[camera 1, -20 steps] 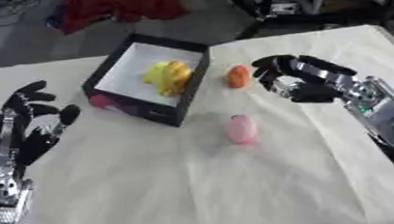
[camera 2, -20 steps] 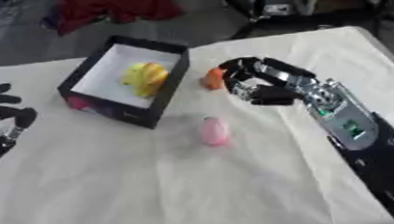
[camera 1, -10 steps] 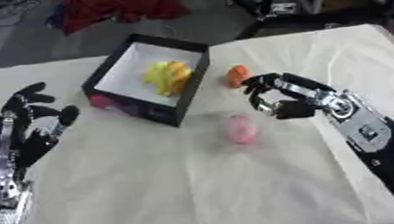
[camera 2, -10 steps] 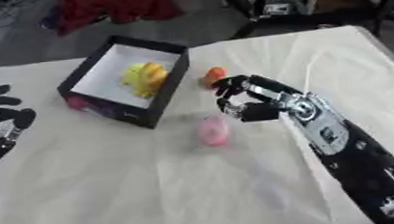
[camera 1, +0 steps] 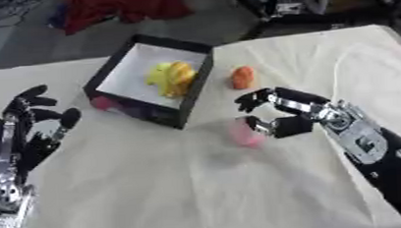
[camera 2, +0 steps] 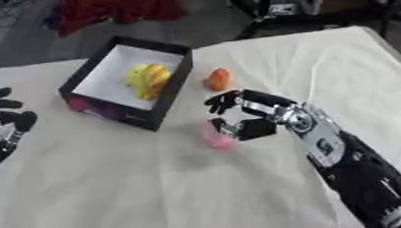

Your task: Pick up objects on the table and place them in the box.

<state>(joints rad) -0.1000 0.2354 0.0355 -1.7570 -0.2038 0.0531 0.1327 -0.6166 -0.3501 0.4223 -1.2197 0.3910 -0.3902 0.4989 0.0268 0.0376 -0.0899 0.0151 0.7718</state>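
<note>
The left hand (camera 1: 28, 130) rests idle at eight o'clock, fingers curled and pointing right. Near centre, the right hand (camera 1: 283, 115) curls its fingers beside a pink object (camera 1: 245, 135) on the cloth — contact unclear. At twelve o'clock an orange object (camera 1: 243, 77) lies beside the black box (camera 1: 116, 105), which holds a yellow toy (camera 1: 172, 77).

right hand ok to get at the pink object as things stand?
Probably yes. The right hand is right beside the pink object, fingers curled toward it, and nothing lies between them; the orange object and box stand apart.
</note>
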